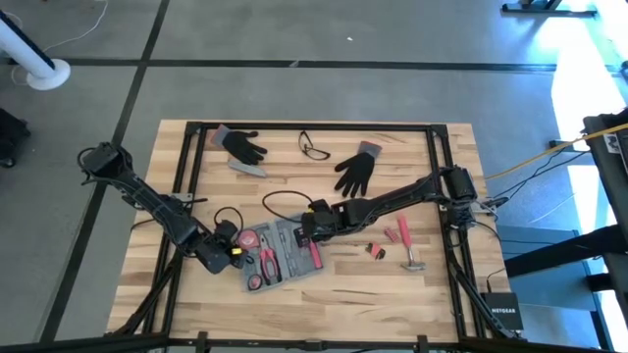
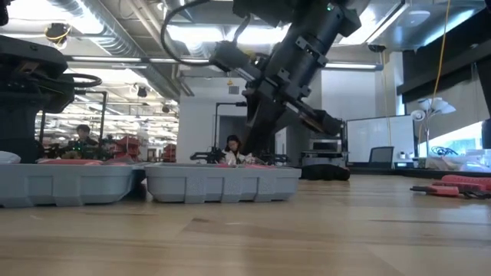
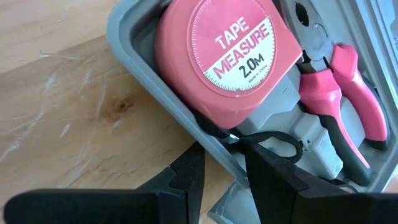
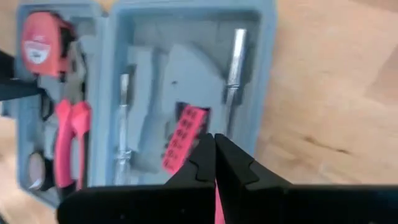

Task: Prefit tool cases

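The blue-grey tool case [image 1: 283,253] lies open and flat on the wooden table, both halves up. It holds a pink tape measure [image 3: 224,56], pink-handled pliers [image 3: 339,93], metal shafts [image 4: 235,56] and a pink bit strip [image 4: 183,137]. My left gripper [image 1: 234,250] is at the case's left end, part open astride its rim. My right gripper [image 4: 214,152] is shut and hovers over the case's right half, its tips at the near end of the bit strip. In the low view the case [image 2: 222,184] shows as two grey trays side by side. My left gripper straddles the case's rim wall [image 3: 217,146] beside the tape measure, with one finger [image 3: 186,177] outside the wall and the other [image 3: 273,171] inside the tray. The fingers slant down from the table's left. The case rests flat on the table. My right gripper's shut tips stand over the pink bit strip's end [image 4: 177,158]; I cannot tell whether they touch it.
Two black gloves [image 1: 243,145] [image 1: 355,172], a small grey bar [image 1: 247,169] and glasses [image 1: 314,147] lie toward the far edge. A hammer [image 1: 407,247] and small red parts [image 1: 376,250] lie right of the case. A black cable [image 1: 285,201] loops behind it.
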`<state>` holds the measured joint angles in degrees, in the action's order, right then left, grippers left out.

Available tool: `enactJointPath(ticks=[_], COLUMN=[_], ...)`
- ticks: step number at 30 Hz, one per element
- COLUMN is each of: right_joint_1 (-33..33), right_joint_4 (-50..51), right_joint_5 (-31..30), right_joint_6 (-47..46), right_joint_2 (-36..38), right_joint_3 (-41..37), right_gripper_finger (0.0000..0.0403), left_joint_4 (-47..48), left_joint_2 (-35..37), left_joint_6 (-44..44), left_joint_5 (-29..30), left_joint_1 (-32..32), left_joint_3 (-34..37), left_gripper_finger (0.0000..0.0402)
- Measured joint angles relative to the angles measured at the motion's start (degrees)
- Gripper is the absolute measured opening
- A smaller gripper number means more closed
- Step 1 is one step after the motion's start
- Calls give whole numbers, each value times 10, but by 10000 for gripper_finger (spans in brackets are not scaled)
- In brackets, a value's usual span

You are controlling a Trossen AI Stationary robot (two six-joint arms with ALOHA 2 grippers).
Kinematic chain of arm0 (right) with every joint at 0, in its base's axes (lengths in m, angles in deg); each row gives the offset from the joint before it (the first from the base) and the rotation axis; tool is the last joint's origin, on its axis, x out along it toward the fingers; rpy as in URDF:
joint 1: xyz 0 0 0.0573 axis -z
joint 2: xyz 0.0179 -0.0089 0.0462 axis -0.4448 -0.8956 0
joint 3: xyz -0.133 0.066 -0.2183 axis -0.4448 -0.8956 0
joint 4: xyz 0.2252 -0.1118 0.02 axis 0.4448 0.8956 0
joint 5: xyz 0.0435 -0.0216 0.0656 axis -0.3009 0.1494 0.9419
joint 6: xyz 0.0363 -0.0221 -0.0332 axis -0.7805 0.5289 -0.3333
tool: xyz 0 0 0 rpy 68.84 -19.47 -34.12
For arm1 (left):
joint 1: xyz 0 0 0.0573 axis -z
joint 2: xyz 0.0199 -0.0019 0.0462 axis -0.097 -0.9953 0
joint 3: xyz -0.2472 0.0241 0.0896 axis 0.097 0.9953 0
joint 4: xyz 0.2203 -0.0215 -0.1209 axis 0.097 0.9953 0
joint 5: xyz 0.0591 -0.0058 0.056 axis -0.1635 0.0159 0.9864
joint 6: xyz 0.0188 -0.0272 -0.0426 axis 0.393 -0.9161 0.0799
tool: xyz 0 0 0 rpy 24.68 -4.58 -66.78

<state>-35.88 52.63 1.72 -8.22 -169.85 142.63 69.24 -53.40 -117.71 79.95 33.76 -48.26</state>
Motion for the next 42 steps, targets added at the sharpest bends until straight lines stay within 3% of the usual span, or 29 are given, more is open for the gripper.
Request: enactJointPath(ticks=[18, 33, 42], right_joint_1=[-3, -2, -13], right_joint_4=[-30, -44, -34], right_joint_5=[36, 21, 53], right_joint_6=[1, -6, 13], right_joint_2=[-26, -34, -27], right_joint_3=[0, 0, 5], right_gripper_finger=[0, 0, 0], left_joint_4=[1, 1, 3], left_joint_2=[0, 0, 0], left_joint_6=[8, 1, 13], left_joint_5=[6, 7, 9], left_joint_1=[0, 0, 0], left_joint_3=[0, 0, 0], left_gripper_finger=[106, 106, 106])
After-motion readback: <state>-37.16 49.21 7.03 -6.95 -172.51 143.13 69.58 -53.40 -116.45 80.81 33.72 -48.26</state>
